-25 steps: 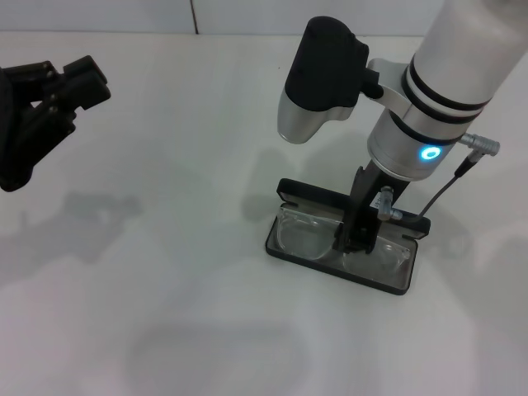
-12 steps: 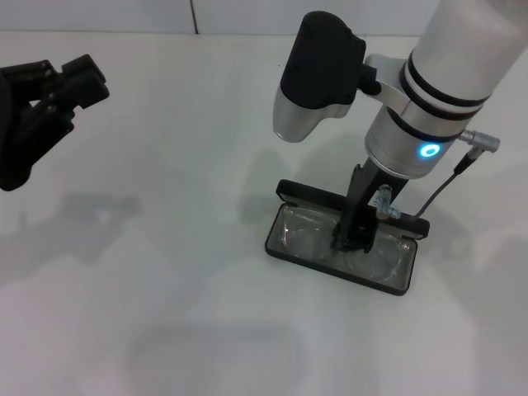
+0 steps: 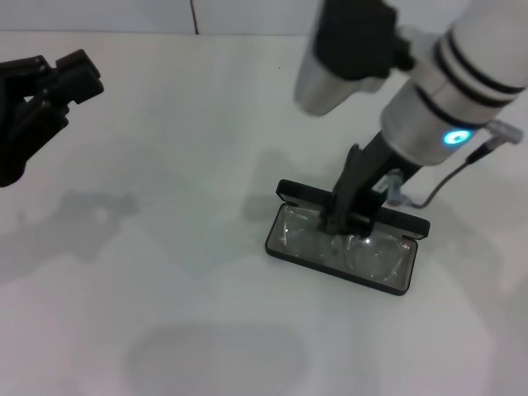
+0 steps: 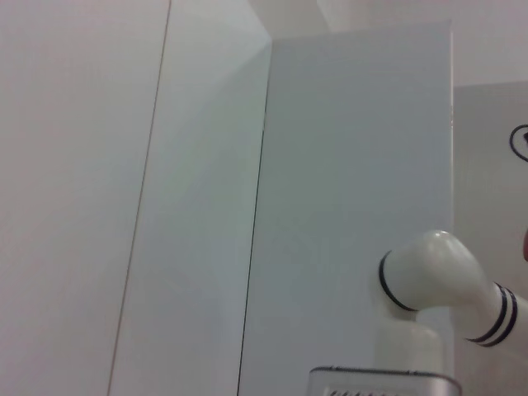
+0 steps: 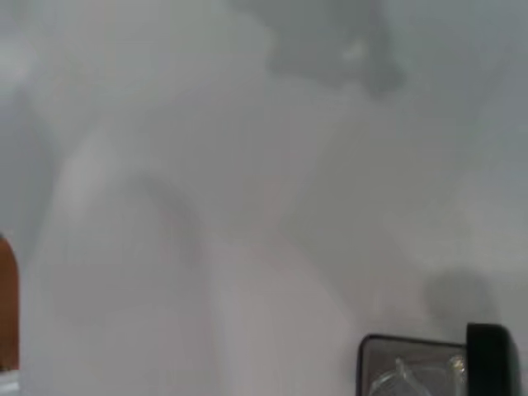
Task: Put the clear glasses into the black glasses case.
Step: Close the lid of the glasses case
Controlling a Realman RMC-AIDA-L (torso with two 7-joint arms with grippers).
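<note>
Now the case [image 3: 345,240] lies open on the white worktop [image 3: 181,272], its lid raised along the far edge. Inside it lie the glasses [image 3: 338,246], lenses side by side against the grey lining. The right tool [image 3: 346,223] reaches down over the middle of the case, its black fingers [image 3: 353,188] raised clear above the glasses. The left tool [image 3: 51,87] hangs well apart at the far left, above the worktop, its fingers nearly closed with nothing between them.
</note>
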